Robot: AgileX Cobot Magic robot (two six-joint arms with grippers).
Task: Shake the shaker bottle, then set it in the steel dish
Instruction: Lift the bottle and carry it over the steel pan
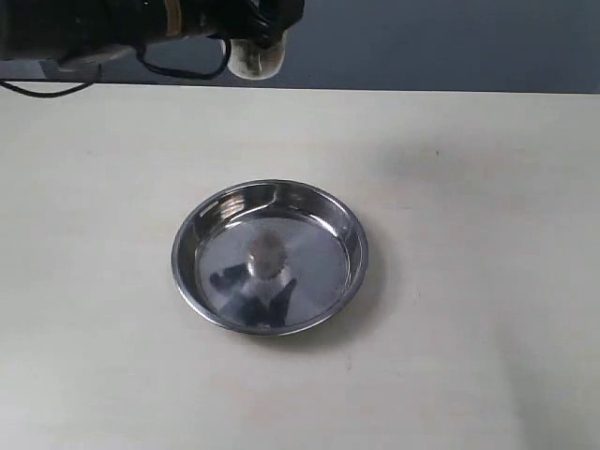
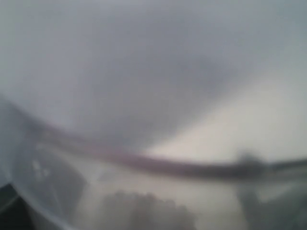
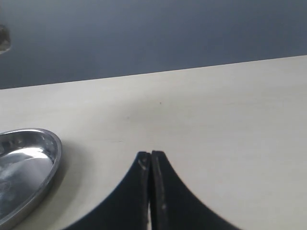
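Note:
High above the table's far edge, the shaker bottle (image 1: 253, 58) hangs from my left gripper (image 1: 265, 26), which is shut on it; only its clear rounded end shows below the dark arm. In the left wrist view the bottle (image 2: 144, 182) fills the blurred frame, with dark shapes showing through it, and the fingers are hidden. The steel dish (image 1: 180, 253) rests on the middle of the table, below and nearer than the bottle, mirroring it in its base. My right gripper (image 3: 151, 154) is shut on nothing, well above the table, to the right of the dish (image 3: 53, 146).
The table (image 1: 469, 187) is pale beige, with a dark blue-grey wall (image 1: 450, 42) behind its far edge. Black cables (image 1: 183, 66) hang from the left arm at the top left. The right arm is outside the exterior view.

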